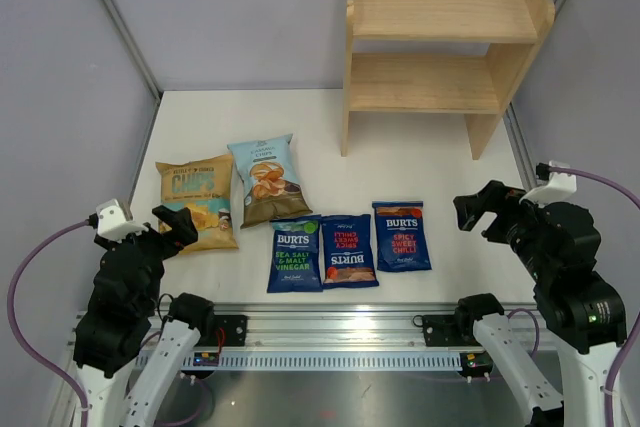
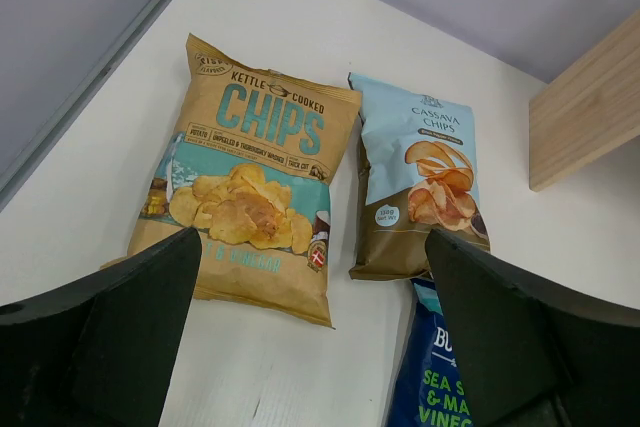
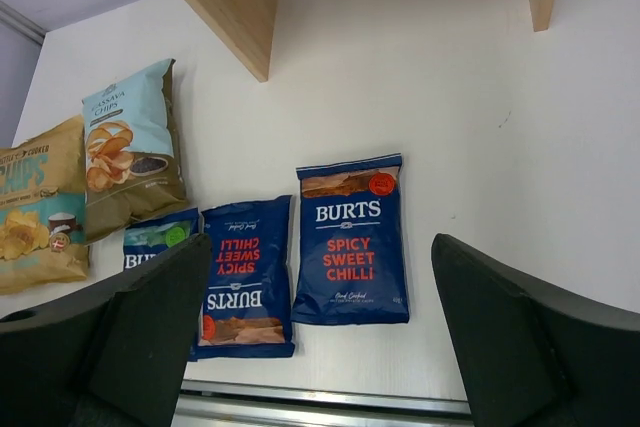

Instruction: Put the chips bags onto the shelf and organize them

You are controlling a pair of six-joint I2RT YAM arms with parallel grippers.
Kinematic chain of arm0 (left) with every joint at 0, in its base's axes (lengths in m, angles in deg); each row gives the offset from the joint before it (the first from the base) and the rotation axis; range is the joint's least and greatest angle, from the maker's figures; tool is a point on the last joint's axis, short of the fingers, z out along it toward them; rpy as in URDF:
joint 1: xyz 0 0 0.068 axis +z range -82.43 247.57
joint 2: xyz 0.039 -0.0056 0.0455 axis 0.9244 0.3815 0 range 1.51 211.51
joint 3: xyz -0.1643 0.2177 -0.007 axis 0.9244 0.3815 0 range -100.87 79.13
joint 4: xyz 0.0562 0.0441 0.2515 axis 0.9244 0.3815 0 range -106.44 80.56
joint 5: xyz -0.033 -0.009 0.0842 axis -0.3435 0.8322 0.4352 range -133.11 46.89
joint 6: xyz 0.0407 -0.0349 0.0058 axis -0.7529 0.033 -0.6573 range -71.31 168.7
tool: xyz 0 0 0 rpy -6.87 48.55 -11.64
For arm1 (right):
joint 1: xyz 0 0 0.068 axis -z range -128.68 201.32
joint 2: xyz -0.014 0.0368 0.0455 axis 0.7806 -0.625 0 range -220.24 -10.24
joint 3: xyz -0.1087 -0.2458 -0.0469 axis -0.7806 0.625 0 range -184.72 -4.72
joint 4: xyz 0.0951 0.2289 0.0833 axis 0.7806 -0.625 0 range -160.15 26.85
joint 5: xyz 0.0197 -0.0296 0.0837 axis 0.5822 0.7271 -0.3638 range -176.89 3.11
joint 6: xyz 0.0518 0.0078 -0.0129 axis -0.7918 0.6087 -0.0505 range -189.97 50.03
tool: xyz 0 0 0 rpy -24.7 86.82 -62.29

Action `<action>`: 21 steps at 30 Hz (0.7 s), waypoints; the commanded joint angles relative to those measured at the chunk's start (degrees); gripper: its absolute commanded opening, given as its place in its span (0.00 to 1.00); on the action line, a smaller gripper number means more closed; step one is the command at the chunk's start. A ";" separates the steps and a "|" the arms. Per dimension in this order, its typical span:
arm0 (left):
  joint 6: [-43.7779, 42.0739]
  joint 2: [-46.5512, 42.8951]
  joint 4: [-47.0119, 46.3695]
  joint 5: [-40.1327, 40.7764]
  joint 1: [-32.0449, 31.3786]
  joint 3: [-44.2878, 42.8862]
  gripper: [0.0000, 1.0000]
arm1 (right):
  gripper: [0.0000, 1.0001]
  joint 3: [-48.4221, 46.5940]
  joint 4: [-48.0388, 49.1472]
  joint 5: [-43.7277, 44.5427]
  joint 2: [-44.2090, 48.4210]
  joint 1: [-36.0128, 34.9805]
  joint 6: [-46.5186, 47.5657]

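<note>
Chips bags (image 3: 245, 267), five in all, lie flat on a white surface (image 1: 420, 162), none yet on the shelf (image 1: 440, 82). The shelf, two tiers of pale wood, stands at the far right, well apart from them. To the left are two larger bags: a tan bag (image 1: 197, 202) marked CHIPS and, touching its right edge, a light-blue bag (image 1: 268, 179). Nearer the arms, three small dark-blue Burts bags lie in a row: a sea salt bag (image 1: 295, 255), a middle bag (image 1: 348, 250) turned head to foot against its neighbours, and a right-hand bag (image 1: 402, 235). The left gripper (image 1: 172, 228) hangs by the tan bag's near corner, jaws spread wide, holding nothing. The right gripper (image 1: 478, 209) hangs right of the small bags, equally wide and empty.

The first pick probably suits the left gripper, which is nearest the tan bag. A flat, crinkly bag offers little to grasp, so pinching a crimped end seam should work better than pressing on the puffed middle. Lifting it clear before swinging away would avoid dragging its neighbours. Setting it against a side panel would leave room for the other bags.
</note>
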 commanded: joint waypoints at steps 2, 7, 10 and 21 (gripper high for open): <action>-0.75 2.00 -3.37 -0.59 -0.21 0.26 0.99 | 0.99 -0.18 2.48 1.34 1.45 -0.29 0.26; -1.63 9.11 -2.23 -5.77 -0.21 -2.63 0.99 | 0.99 1.76 3.88 -0.76 2.94 -0.38 -0.97; -0.41 14.74 -1.88 -9.55 -0.12 -4.57 0.99 | 1.00 3.95 5.99 -4.71 4.53 -0.29 -1.84; 6.80 32.74 -17.95 -26.70 0.05 0.00 0.99 | 0.99 6.68 8.02 -18.34 6.46 -0.29 -1.85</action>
